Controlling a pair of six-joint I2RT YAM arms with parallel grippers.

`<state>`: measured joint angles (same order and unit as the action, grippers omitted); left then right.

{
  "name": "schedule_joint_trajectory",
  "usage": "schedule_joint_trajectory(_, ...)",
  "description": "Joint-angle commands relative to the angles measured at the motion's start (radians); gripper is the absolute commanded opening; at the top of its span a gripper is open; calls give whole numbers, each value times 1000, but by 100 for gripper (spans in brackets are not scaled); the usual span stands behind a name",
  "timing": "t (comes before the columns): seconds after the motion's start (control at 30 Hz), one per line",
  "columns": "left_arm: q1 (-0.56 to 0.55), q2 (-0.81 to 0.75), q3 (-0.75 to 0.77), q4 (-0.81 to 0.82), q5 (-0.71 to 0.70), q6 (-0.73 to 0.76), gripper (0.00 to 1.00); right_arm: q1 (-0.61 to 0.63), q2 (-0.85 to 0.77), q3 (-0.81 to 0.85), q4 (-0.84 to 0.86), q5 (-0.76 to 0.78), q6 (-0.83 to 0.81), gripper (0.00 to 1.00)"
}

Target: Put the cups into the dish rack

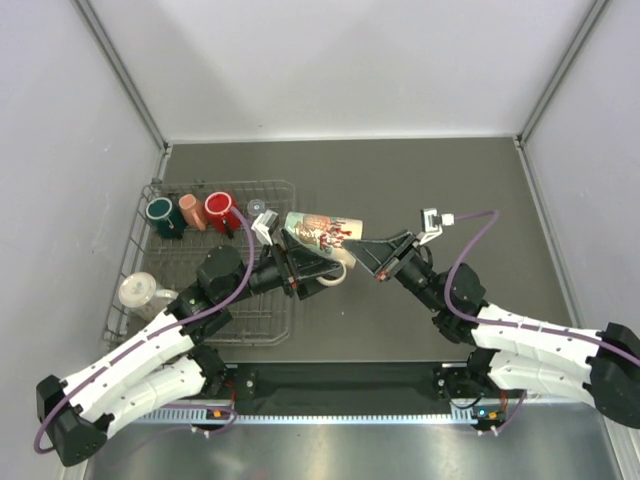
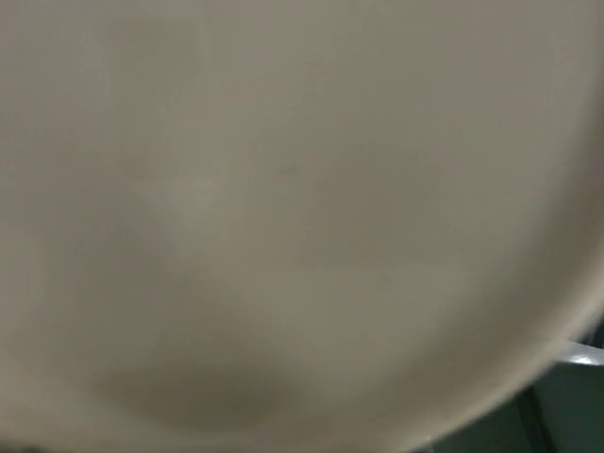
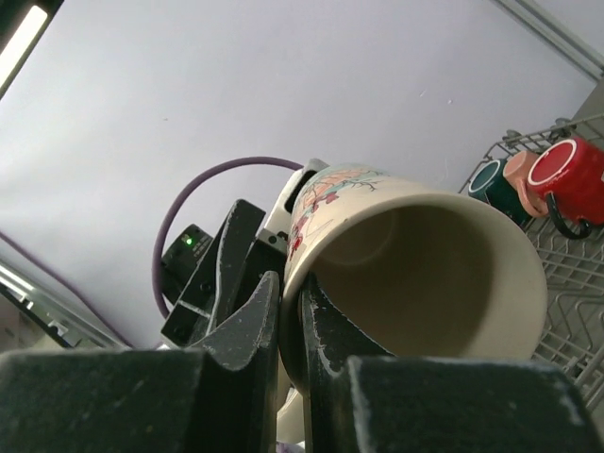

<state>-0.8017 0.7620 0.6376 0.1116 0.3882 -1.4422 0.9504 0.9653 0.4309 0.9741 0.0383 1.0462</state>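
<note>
**Patterned mug held between both arms beside the rack**

The cream patterned mug (image 1: 318, 230) lay on its side in the air, just off the right edge of the dish rack (image 1: 250, 322) and above the dark counter (image 1: 450, 190), with its mouth turned toward the right arm. The right gripper (image 1: 372, 252) was closed on the mug's rim, one of its fingers (image 3: 326, 330) inside the mouth and the other outside the wall. The left gripper (image 1: 305, 262) sat against the mug's other end; its wrist camera showed only a blurred cream surface, so I cannot tell whether it gripped. Along the rack's far side stood a dark green mug (image 1: 160, 212), a pinkish cup (image 1: 190, 210) and a red mug (image 1: 220, 210), with a tiny clear glass (image 1: 257, 207) beside them. A pale cup (image 1: 135, 292) stood at the rack's left edge.
</note>
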Motion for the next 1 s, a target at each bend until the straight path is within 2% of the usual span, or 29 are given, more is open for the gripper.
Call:
schedule_joint_trajectory(0.0, -4, -9, 7, 79, -26, 0, 80, 45, -11, 9, 296, 43, 25, 0)
schedule_joint_trajectory(0.17, -5, -39, -9, 80, -68, -3, 70, 77, -7, -4, 310, 60, 17, 0)
schedule_joint_trajectory(0.23, -5, -47, -15, 94, -75, -10, 57, 88, -2, 5, 298, 61, 12, 0)
schedule_joint_trajectory(0.43, -5, -41, -10, 129, -69, -30, 35, 111, 4, 32, 253, 43, -32, 0)
schedule_joint_trajectory(0.53, -4, -41, -9, 146, -69, -37, 19, 116, 15, 42, 248, 28, -54, 0)
schedule_joint_trajectory(0.57, -4, -41, -9, 146, -71, -38, 0, 116, 16, 46, 247, 17, -64, 0)
schedule_joint_trajectory(0.7, -5, -50, -1, 132, -84, -34, 0, 120, 20, 49, 213, 9, -87, 0)
schedule_joint_trajectory(0.77, -4, -61, 22, 87, -95, 14, 0, 120, -2, 48, 152, 20, -104, 3)
schedule_joint_trajectory(0.83, -5, -67, 94, -41, -118, 121, 0, 120, -37, 49, 89, 32, -126, 10)
schedule_joint_trajectory(0.9, -5, -75, 166, -163, -140, 216, 0, 120, -63, 54, -9, 52, -146, 11)
schedule_joint_trajectory(0.97, -5, -95, 186, -179, -158, 247, 0, 119, -92, 54, -47, 66, -173, 0)
